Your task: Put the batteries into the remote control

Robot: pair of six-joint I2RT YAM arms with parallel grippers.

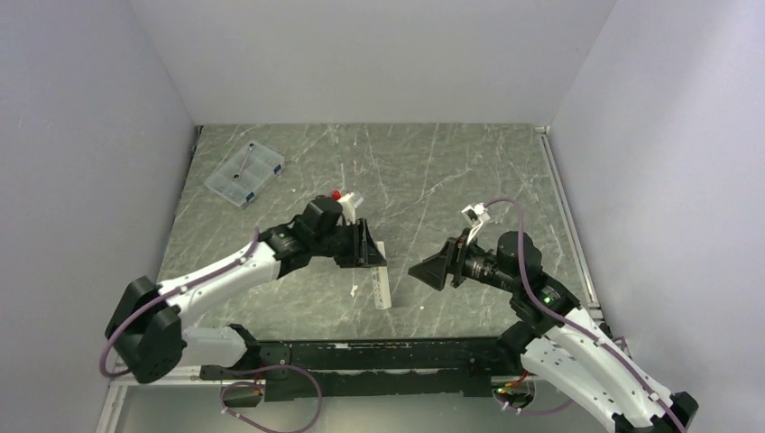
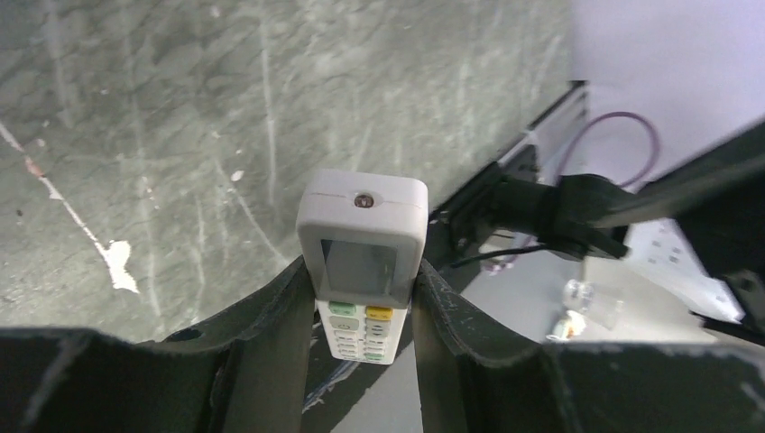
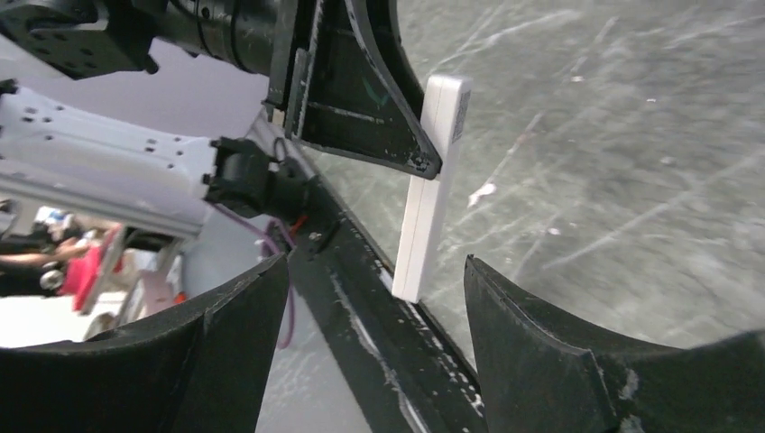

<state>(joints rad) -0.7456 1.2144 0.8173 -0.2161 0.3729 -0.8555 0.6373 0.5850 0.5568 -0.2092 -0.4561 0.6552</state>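
Note:
The remote control is a slim white handset, and my left gripper is shut on its upper part, holding it near the table's front edge. In the left wrist view the remote control sits between both fingers of the left gripper, display and buttons facing the camera. The right wrist view shows the remote control edge-on, clamped by a left finger. My right gripper stands open just right of it, and nothing lies between the fingers of the right gripper. The batteries are out of view.
A clear plastic compartment box lies at the back left of the table. A small white scrap lies left of the remote. A black rail runs along the table's front edge, and walls close in on three sides.

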